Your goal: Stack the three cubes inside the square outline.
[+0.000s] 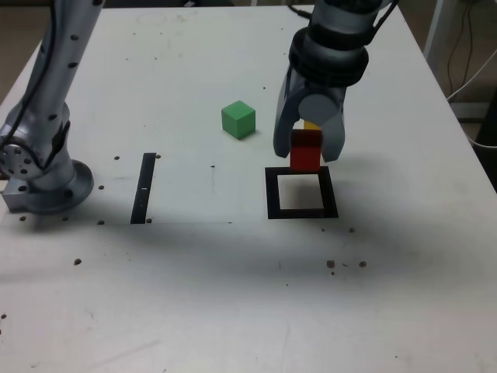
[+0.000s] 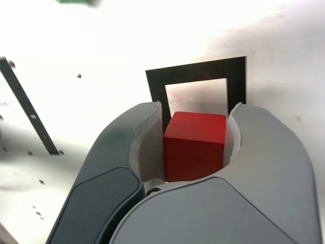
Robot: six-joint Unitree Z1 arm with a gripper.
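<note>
Placement of the red cube (image 2: 194, 146) into the square outline (image 1: 301, 193).
Gripper (image 1: 307, 148) is clamped on it, just behind the outline; centre it over the white middle, lower it flat, then release.

Exterior view: raised, off the tabletop's (image 1: 233, 311) near edge, facing its far edge, near part of the surface out of frame. Wrist view: mounted behind the gripper (image 2: 195, 145), looking steeply down, close. Shared: square outline (image 1: 302, 193) (image 2: 155, 84), red cube (image 1: 305, 149) (image 2: 194, 146), black strip (image 1: 144, 187) (image 2: 28, 112).
</note>
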